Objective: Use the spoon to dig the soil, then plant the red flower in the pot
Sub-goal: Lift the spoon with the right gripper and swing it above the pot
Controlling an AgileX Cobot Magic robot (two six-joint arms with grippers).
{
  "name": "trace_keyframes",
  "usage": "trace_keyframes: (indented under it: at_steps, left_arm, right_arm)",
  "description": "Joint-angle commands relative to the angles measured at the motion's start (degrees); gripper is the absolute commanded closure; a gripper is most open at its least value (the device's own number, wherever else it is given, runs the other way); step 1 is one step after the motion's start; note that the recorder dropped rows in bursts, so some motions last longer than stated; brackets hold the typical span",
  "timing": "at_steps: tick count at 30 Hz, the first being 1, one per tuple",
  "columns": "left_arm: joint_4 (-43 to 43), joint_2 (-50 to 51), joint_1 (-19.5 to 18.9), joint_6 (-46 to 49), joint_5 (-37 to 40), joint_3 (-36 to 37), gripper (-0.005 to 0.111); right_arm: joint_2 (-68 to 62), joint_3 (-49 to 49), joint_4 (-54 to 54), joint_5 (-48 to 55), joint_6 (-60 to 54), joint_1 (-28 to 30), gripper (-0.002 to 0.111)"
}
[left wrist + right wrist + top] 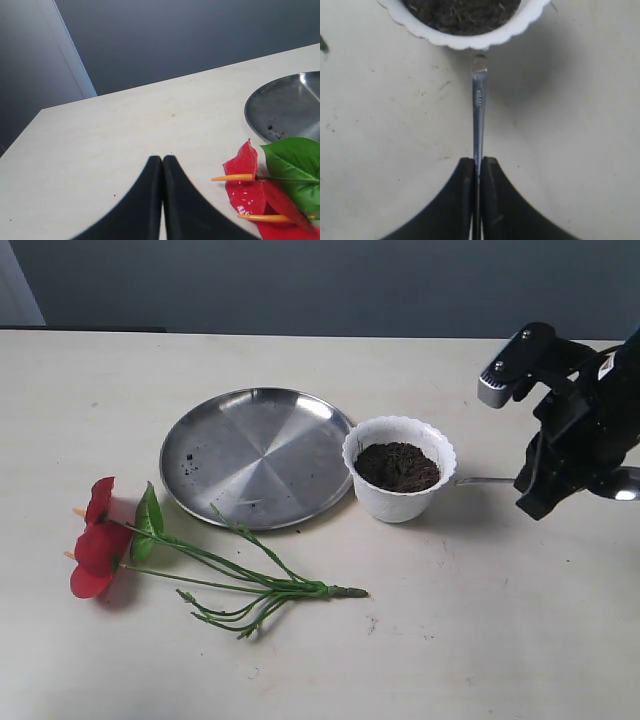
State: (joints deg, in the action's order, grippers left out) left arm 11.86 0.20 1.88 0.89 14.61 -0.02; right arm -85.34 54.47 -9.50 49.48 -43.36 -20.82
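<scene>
The white scalloped pot (pixel 398 502) stands mid-table, filled with dark soil (pixel 397 466). To its right, my right gripper (pixel 530 502) is shut on the silver spoon (pixel 485 480), whose thin handle points at the pot wall. A shiny end, probably the bowl, shows behind the fingers. The right wrist view shows the spoon (pixel 478 110) pinched in the right gripper (pixel 477 161), its tip just short of the pot rim (pixel 465 41) and soil (pixel 462 10). The red flower (pixel 100 545) lies flat at the left. My left gripper (pixel 162 159) is shut and empty, beside the red flower (pixel 247 185).
A large round steel plate (pixel 255 455) with a few soil crumbs lies left of the pot, touching or nearly touching it. The flower's green stems (pixel 260 585) stretch across the table in front of the plate. In the left wrist view the plate (pixel 287 107) shows beyond the blooms.
</scene>
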Motion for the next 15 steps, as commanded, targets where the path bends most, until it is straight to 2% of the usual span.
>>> trace_keyframes:
  at_steps: [1, 8, 15]
  left_arm:
    - [-0.19, -0.20, -0.03, -0.27, -0.66, 0.02, 0.106]
    - [-0.19, -0.20, -0.03, -0.27, -0.66, 0.02, 0.106]
    - [-0.19, -0.20, -0.03, -0.27, -0.66, 0.02, 0.106]
  right_arm:
    - [-0.56, 0.11, 2.13, 1.83, 3.19, 0.08, 0.109]
    - [-0.65, 0.11, 9.50, 1.99, 16.29, 0.08, 0.109]
    - [0.39, 0.11, 8.69, -8.29, 20.23, 0.08, 0.109]
